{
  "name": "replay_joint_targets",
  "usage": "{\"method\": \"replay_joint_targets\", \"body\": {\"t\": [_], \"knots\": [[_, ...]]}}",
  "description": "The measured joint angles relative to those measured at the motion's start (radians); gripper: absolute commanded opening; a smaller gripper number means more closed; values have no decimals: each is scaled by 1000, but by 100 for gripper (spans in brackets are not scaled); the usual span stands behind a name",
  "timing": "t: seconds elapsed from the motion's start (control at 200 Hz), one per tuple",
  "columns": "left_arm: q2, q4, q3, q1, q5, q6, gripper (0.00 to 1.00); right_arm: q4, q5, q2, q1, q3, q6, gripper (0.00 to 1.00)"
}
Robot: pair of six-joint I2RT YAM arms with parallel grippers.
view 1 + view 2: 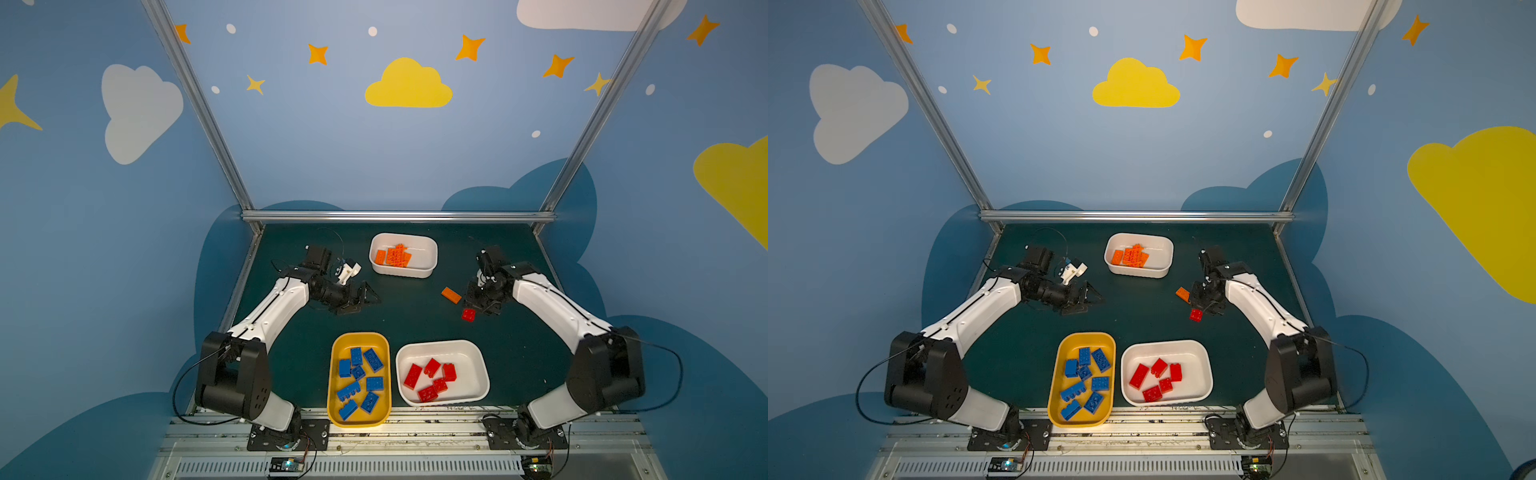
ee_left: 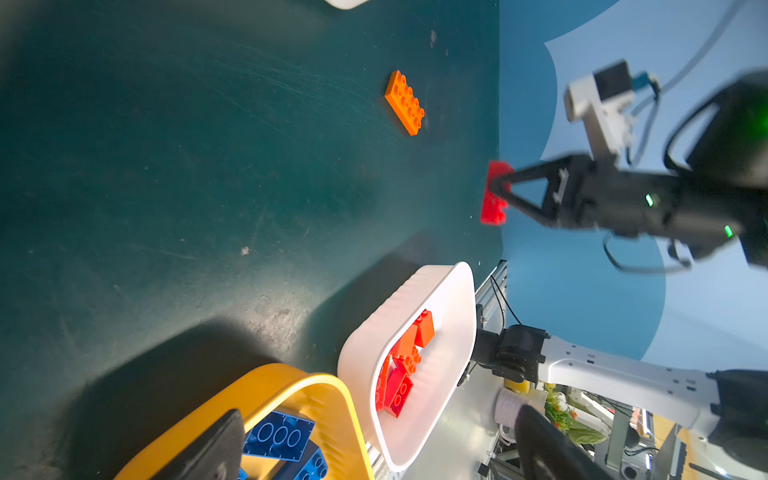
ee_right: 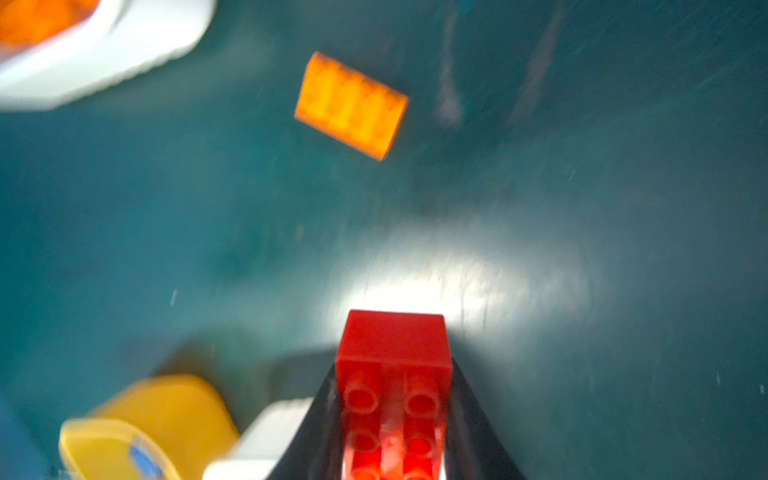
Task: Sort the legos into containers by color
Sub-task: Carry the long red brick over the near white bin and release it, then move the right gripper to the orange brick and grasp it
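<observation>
both top views were sharp and evenly lit, bowed at their edges. the right wrist view was smeared by motion blur, with white glare on the bench (image 3: 415, 291).

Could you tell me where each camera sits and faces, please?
Both top views: high behind the robot, looking down on the dark green table; both arms show.
Left wrist: faces the right gripper, shut on a red plastic brick.
Right wrist: looks down past its fingers and that brick.
All share the flat orange plastic brick.
</observation>
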Motion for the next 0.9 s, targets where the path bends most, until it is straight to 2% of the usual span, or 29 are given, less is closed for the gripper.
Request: {"method": "replay_joint_targets", "body": {"t": [0.19,0.375,0.496,0.621,0.726,0.896], "knots": [[0,18,-3,-4,22,-22,100,-105,-57,-190,197,-125,-40,21],[0,18,-3,-11,31,-28,100,-143,-39,-212,311,-241,-48,22],[0,11,-2,-12,33,-27,100,-116,-19,-175,323,-301,-46,31],[0,-4,5,-12,33,-21,100,-83,-8,-128,323,-326,-50,49],[0,-11,10,-12,33,-19,100,-78,1,-122,317,-309,-63,55],[0,-13,11,-12,33,-19,100,-124,0,-124,235,-158,-156,55]]}}
